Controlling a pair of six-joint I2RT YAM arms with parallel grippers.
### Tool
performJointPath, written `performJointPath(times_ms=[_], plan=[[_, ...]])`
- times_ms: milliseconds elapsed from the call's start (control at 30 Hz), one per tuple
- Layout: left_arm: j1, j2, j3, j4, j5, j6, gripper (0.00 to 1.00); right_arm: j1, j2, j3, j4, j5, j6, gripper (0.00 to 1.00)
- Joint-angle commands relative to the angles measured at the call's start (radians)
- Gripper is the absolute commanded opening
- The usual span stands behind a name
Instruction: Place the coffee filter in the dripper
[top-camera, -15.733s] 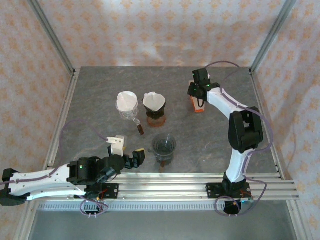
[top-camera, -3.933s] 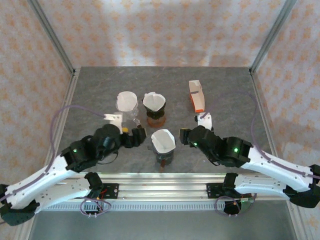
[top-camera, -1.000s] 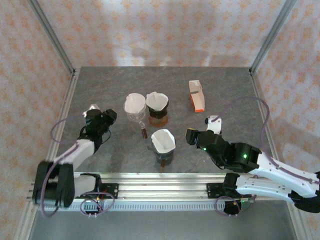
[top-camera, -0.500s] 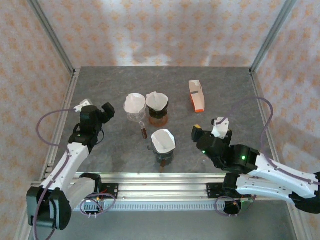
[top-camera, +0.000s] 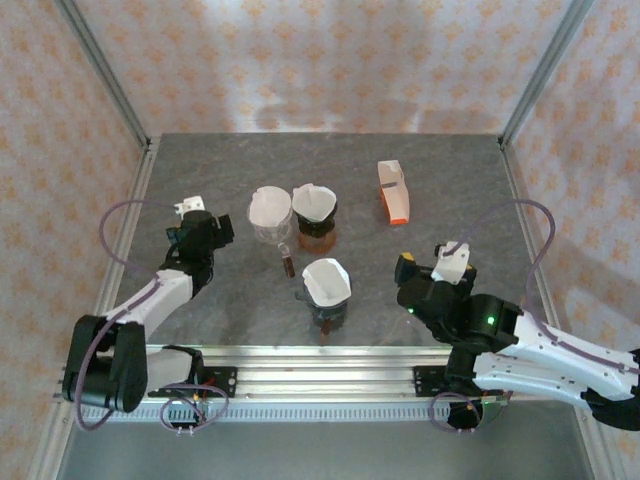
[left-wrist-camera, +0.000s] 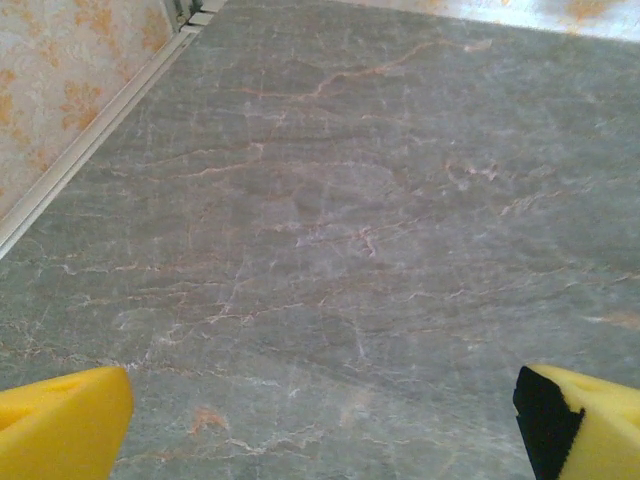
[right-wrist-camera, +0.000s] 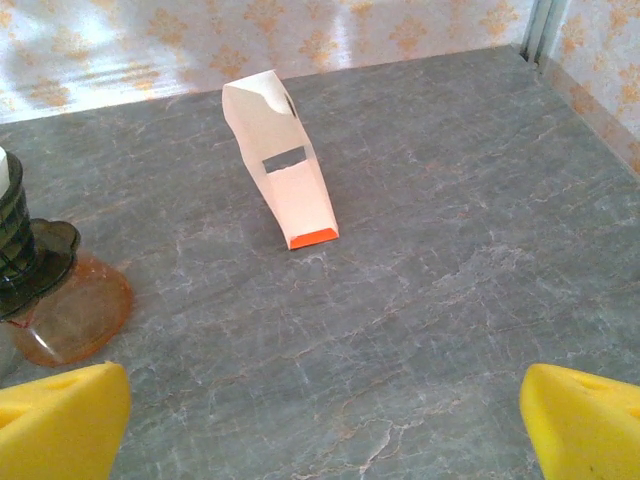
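On the grey veined stone table (top-camera: 450, 180), the white paper filter (top-camera: 326, 281) sits as an open cone in the dark dripper (top-camera: 326, 312) near the front edge — between the two pincers, touching neither. Left pincer (top-camera: 205, 228) and right pincer (top-camera: 415, 272) gape wide, yellow foam pads (right-wrist-camera: 60, 420) holding nothing. Behind, a clear dripper (top-camera: 272, 225) and an amber-based dripper (top-camera: 316, 232) each hold a paper cone; an orange-and-white card box (right-wrist-camera: 285, 170) lies apart.
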Motion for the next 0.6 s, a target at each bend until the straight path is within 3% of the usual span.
performJointPath(times_ms=[0,300,467,567], plan=[[-0.001,0.082,-0.049,0.254,-0.045,0.096,1.00,0.002,-0.014,-0.013,-0.042,0.054,0.027,1.00],[0.012,0.172,-0.073,0.415,0.003,0.174,1.00,0.003,-0.014,-0.060,-0.015,0.151,0.048,1.00],[0.016,0.320,-0.206,0.838,0.023,0.193,1.00,-0.012,-0.014,-0.072,0.010,0.181,0.056,1.00],[0.051,0.266,-0.138,0.608,0.016,0.121,1.00,-0.049,-0.013,-0.078,0.072,0.133,-0.001,1.00]])
